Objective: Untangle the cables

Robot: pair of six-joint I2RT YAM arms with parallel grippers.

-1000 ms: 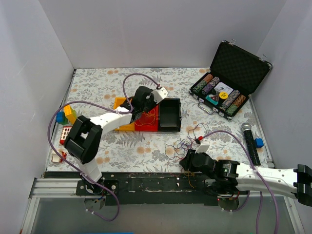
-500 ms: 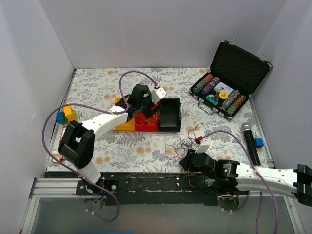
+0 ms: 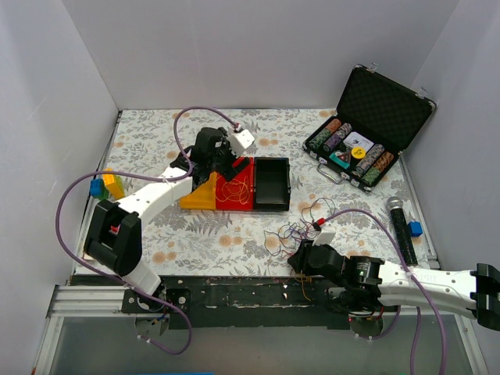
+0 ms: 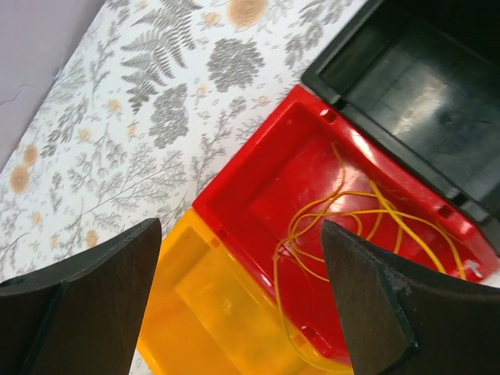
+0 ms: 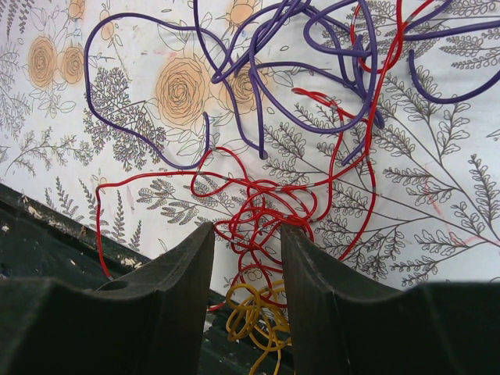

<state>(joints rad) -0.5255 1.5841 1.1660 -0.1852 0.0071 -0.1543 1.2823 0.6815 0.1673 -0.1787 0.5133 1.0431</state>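
treat the red knot (image 5: 262, 207) as the work in hand: sits between the pads of the right gripper (image 5: 248, 234), at the 6 o'clock end of the tangle (image 3: 301, 226) on the table (image 3: 226, 234), toward 5 o'clock from the tray (image 3: 195, 201). jaws there part open, with the knot inside the gap; cannot tell whether truly pinched or merely straddled, so confirm a firm bite before pulling. then draw slowly toward 6 o'clock, away from the purple loops (image 5: 266, 70) lying at 12 o'clock of the knot, and watch that the yellow coil (image 5: 254, 312) at 6 o'clock, under the fingers, does not ride along. bring over the left gripper (image 4: 241, 234), spread wide and holding nothing above the red compartment (image 4: 258, 180) where orange-yellow strands (image 4: 367, 211) lie loose, to pin the purple side. avoid jerks: likely to tighten thin wire rather than free it.
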